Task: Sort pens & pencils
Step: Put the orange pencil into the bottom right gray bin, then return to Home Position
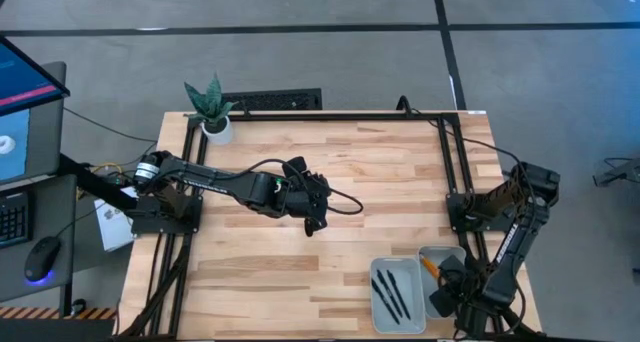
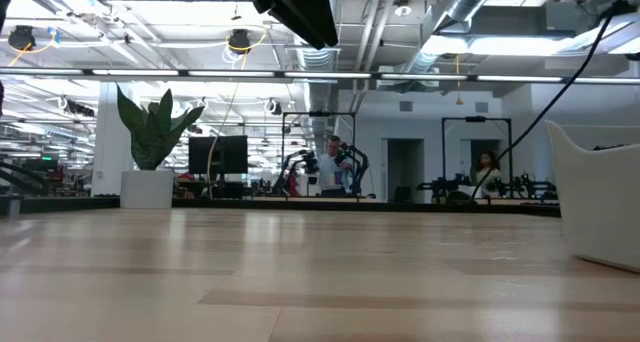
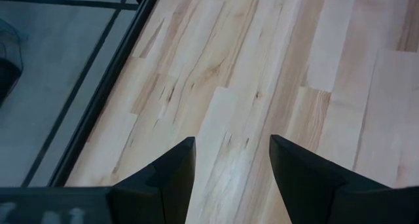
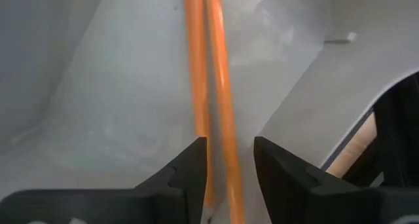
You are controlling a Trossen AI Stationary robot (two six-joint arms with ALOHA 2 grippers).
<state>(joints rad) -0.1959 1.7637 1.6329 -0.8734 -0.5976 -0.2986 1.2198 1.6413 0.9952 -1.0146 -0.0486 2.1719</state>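
Two orange pencils [image 4: 208, 67] lie side by side on the floor of the right-hand grey tray [image 1: 437, 254]; only an orange end [image 1: 428, 266] shows in the high view. My right gripper [image 4: 230, 178] points down into that tray, open. One pencil runs between its fingers and the other passes under one finger; no touch shows. Three black pens [image 1: 390, 292] lie in the left-hand tray [image 1: 378, 317]. My left gripper [image 3: 232, 178] hangs open over bare wood at the table's middle [image 1: 312, 220].
The two trays stand side by side at the table's near right; a white tray wall [image 2: 600, 202] shows in the low view. A potted plant [image 1: 212, 107] stands at the far left corner. Black frame rails [image 1: 455, 172] run along both sides.
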